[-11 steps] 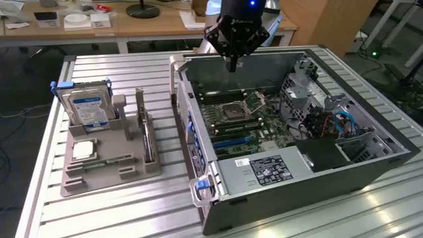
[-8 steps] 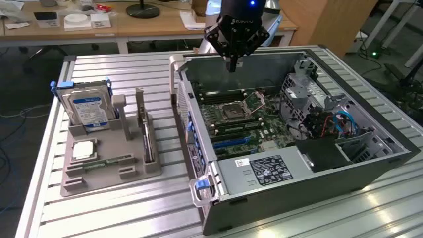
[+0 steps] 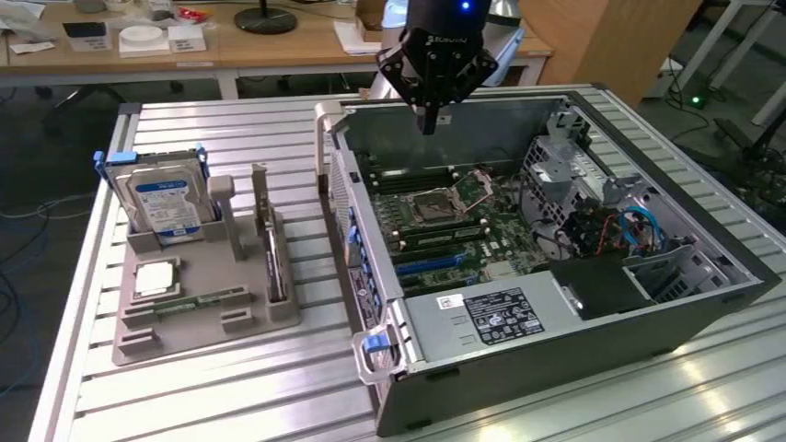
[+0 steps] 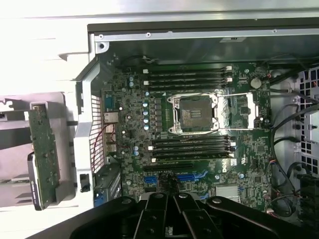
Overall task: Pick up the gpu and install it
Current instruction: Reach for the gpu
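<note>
The gpu [image 3: 271,249] stands on edge in a grey holder [image 3: 209,304] on the slatted table, at the exterior view's left of the open computer case [image 3: 687,318]. In the wrist view the gpu [image 4: 45,154] shows its green circuit board face, outside the case's rear wall. My gripper [image 3: 429,124] hangs above the far end of the case, over the motherboard [image 4: 199,134], well apart from the gpu. Its black fingers [image 4: 185,213] are shut together with nothing between them.
A silver hard drive with a blue label [image 3: 162,207] stands in the same holder, with a processor chip [image 3: 156,276] and a memory stick [image 3: 202,301] lying flat. The motherboard's CPU socket [image 4: 197,112] is uncovered. Cables and drive cages [image 3: 614,230] fill the case's right side.
</note>
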{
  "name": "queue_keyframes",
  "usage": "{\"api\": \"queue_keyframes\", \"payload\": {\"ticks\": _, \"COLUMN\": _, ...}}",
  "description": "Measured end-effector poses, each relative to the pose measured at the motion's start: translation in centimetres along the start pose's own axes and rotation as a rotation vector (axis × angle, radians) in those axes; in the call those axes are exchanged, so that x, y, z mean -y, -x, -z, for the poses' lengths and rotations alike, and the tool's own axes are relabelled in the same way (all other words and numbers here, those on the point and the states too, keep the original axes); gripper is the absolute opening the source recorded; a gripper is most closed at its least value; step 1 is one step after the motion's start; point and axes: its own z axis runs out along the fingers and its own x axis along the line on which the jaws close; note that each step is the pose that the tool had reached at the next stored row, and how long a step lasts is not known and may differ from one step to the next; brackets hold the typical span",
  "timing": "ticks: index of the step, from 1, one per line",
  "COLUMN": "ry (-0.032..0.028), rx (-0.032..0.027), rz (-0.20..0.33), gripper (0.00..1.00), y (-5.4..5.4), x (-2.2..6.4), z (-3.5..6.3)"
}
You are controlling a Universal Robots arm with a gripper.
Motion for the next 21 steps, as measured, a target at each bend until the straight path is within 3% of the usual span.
{"api": "queue_keyframes", "payload": {"ticks": 21, "ry": 0.0001, "rx": 0.0001, "rz": 0.000, "gripper": 0.10, "y": -1.8, "x": 0.28, "z": 0.05}}
